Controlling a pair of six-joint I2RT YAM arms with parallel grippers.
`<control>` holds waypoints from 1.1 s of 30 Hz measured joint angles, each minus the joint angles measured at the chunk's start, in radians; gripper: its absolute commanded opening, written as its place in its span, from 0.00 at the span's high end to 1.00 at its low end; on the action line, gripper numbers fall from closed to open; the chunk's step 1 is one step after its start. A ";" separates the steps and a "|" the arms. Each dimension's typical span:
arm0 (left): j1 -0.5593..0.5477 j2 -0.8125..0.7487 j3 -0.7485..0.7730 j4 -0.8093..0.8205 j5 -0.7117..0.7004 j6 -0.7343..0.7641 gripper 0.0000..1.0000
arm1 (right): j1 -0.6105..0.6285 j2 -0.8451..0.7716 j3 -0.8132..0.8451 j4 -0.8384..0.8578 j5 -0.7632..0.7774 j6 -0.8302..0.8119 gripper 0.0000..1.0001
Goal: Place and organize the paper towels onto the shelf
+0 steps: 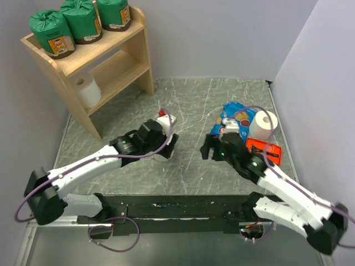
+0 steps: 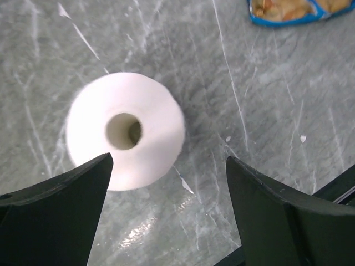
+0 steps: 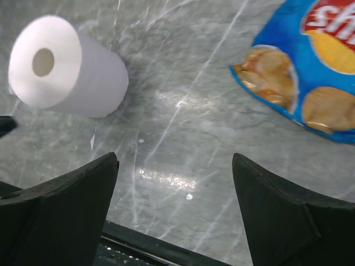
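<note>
Three green-wrapped paper towel rolls stand on the top tier of the wooden shelf. One bare white roll sits on its lower tier. My left gripper is open and hovers over a second white roll, which stands upright on the table, hollow core up, off to the left finger's side. That roll also shows in the right wrist view. My right gripper is open and empty over bare table at centre right. A third white roll stands at the right.
A blue snack bag lies beside the third roll and shows in the right wrist view. A flat red packet lies by the right arm. Walls close in the table on the left, back and right.
</note>
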 measured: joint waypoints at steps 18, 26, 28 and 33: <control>-0.076 0.268 0.093 -0.004 -0.139 -0.006 0.14 | -0.031 -0.383 -0.130 -0.037 0.044 -0.023 0.08; -0.076 0.288 0.099 -0.004 -0.180 0.008 0.15 | -0.031 -0.403 -0.163 -0.038 0.039 -0.024 0.07; -0.076 0.296 0.099 -0.003 -0.180 0.009 0.17 | -0.031 -0.403 -0.162 -0.038 0.039 -0.026 0.07; -0.076 0.342 0.099 0.000 -0.181 0.011 0.29 | -0.031 -0.396 -0.161 -0.037 0.031 -0.034 0.07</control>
